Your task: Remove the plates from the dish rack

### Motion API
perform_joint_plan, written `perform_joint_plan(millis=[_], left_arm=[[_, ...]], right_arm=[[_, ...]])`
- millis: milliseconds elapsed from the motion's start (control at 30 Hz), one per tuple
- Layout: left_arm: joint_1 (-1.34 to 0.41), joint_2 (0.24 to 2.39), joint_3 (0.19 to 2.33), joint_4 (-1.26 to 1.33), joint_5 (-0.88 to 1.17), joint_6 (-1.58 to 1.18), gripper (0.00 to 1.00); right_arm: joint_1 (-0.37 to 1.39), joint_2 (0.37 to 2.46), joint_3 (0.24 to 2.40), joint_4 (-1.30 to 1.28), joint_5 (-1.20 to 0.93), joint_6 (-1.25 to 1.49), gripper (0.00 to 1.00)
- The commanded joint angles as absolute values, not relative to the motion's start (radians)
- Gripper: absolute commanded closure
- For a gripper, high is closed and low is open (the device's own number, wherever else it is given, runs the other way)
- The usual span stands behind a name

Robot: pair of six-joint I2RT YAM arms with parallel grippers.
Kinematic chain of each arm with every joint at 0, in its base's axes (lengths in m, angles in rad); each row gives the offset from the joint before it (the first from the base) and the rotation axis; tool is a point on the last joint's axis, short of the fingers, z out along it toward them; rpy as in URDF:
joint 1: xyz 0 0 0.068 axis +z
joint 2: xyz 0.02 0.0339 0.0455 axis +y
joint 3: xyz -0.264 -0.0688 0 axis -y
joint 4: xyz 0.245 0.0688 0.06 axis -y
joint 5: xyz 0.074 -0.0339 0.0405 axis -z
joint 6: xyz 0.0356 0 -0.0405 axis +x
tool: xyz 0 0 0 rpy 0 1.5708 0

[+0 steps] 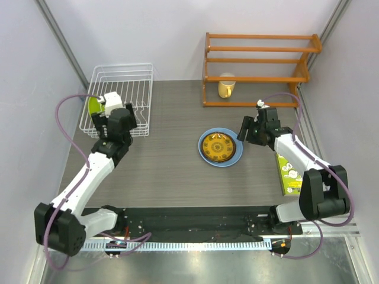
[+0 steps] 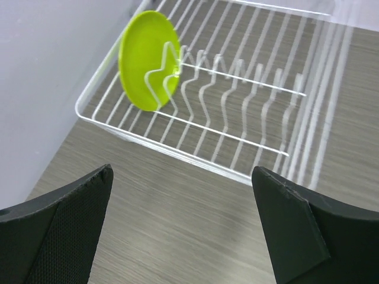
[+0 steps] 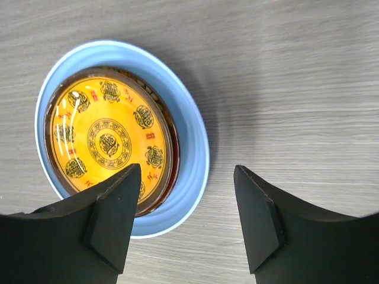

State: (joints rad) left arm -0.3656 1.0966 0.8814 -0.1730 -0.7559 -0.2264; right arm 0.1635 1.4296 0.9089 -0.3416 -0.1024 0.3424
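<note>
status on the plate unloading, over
Left hand open, facing rack. Right hand open by stacked plates. Green plate upright in rack, not yet pulled. No clutter around it.

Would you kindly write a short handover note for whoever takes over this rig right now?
Left pincer: open and empty, hovering just in front of the dish rack, aimed towards the lime green plate.
Right pincer: open and empty, above the right edge of the plate stack.
Things: the green plate stands upright at one end of the rack. On the table, the light blue plate holds the dark red plate, with the yellow-orange plate on top.
Done: three plates unloaded and stacked.
Left: take out the green plate, the only one in the rack.
</note>
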Motion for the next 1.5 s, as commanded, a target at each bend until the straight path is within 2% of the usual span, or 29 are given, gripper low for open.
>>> perform_joint_plan(millis=[0,300,433,733,833,867,1000,1233,1467], left_arm=[[-0.192,1.195,0.968,-0.081,-0.709,-0.215,0.00],[0.030,1.460,1.081,0.080,-0.577,-0.236,0.03],[0.069,1.580,1.169,0.075,-0.525,-0.256,0.05],[0.167,1.690,1.235,0.064,-0.443,-0.316,0.08],[0.204,1.709,1.247,0.067,-0.387,-0.344,0.13],[0.210,1.719,1.250,0.067,-0.376,-0.356,0.18],[0.227,1.732,1.261,0.064,-0.351,-0.354,0.28],[0.227,1.721,1.241,0.089,-0.337,-0.356,0.32],[0.225,1.753,1.258,0.097,-0.322,-0.354,0.43]], right_arm=[[0.161,1.353,0.946,-0.382,-0.014,0.314,0.29],[0.163,1.422,0.950,-0.368,-0.046,0.313,0.30],[0.161,1.457,0.942,-0.344,-0.055,0.313,0.29],[0.161,1.528,0.943,-0.304,-0.087,0.311,0.30],[0.161,1.546,0.953,-0.299,-0.097,0.305,0.30],[0.163,1.558,0.956,-0.298,-0.098,0.305,0.30],[0.163,1.585,0.956,-0.290,-0.101,0.302,0.30],[0.161,1.608,0.953,-0.276,-0.120,0.310,0.31],[0.161,1.618,0.950,-0.270,-0.123,0.307,0.31]])
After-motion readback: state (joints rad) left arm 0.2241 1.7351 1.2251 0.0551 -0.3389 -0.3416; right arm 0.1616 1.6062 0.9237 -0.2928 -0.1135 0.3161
